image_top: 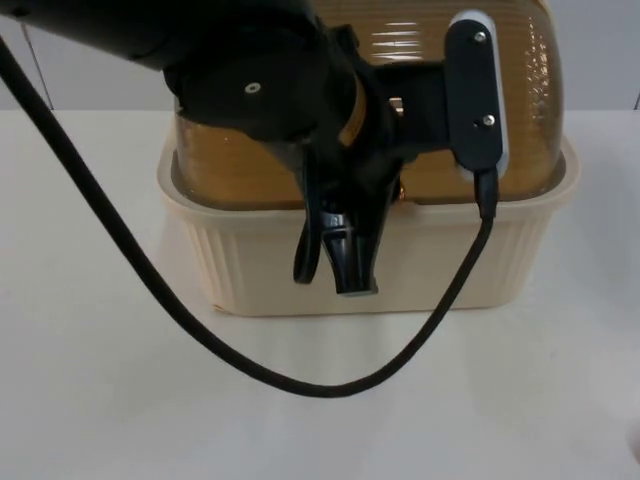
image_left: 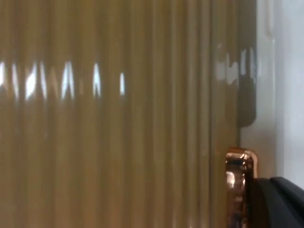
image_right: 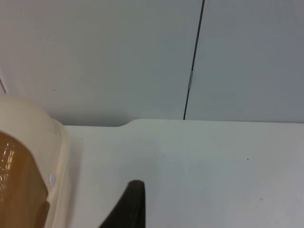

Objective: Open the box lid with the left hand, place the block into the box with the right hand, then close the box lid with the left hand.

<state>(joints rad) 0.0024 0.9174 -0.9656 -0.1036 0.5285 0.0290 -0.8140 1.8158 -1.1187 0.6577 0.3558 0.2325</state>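
A cream ribbed box (image_top: pixel 450 270) stands mid-table with its amber see-through dome lid (image_top: pixel 520 110) down on the rim. My left gripper (image_top: pixel 328 270) hangs over the box's front edge, fingers pointing down and slightly apart, open. In the left wrist view the ribbed lid (image_left: pixel 118 118) is very close, and its copper handle (image_left: pixel 240 185) sits right beside my black fingertip (image_left: pixel 282 202). The right wrist view has one black fingertip (image_right: pixel 133 204) low over the table, to the side of the box (image_right: pixel 54 156). The left arm hides much of the lid.
White table (image_top: pixel 520 400) spreads in front of and on both sides of the box. The grey partition wall (image_right: pixel 118 57) closes off the table's far edge behind the box.
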